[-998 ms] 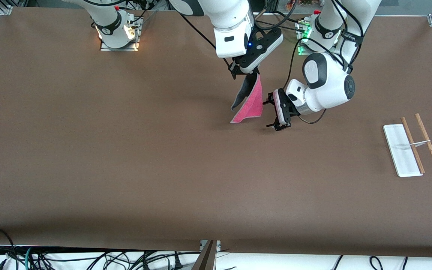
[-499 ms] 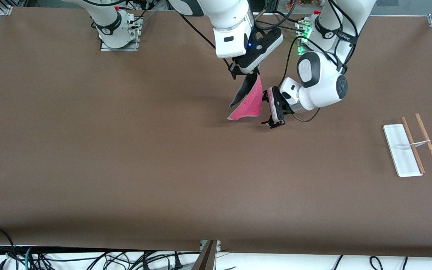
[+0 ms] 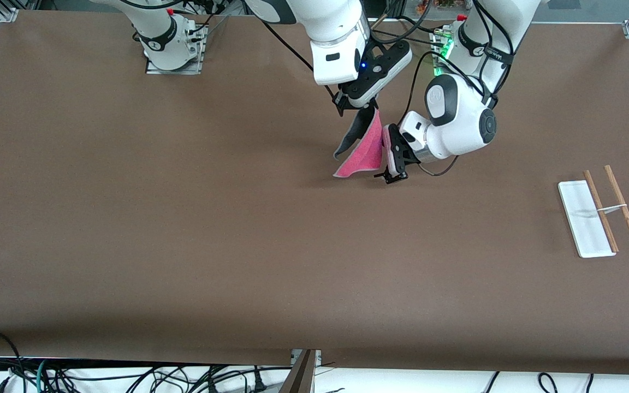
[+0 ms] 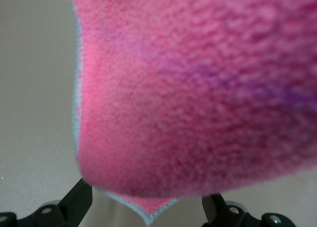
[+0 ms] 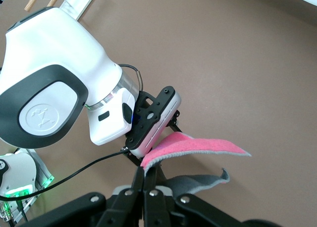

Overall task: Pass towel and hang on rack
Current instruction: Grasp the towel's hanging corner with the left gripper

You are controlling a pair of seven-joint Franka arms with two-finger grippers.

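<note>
towel (image 3: 366, 150) hanging from shut right claw (image 3: 357, 107) — left claw (image 3: 387, 160) wide, straddling it

Pink-red towel (image 3: 362, 154) with grey underside; white-based rack (image 3: 587, 219) with wooden rods; brown table (image 3: 183, 229).

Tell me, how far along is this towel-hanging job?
Done: the right gripper is shut on the towel's top, so the towel hangs in the air. In hand: the left gripper, fingers open, is at the towel's edge, not yet closed on it. Left: taking it over and draping it on the rack at the left arm's end of the table.
</note>
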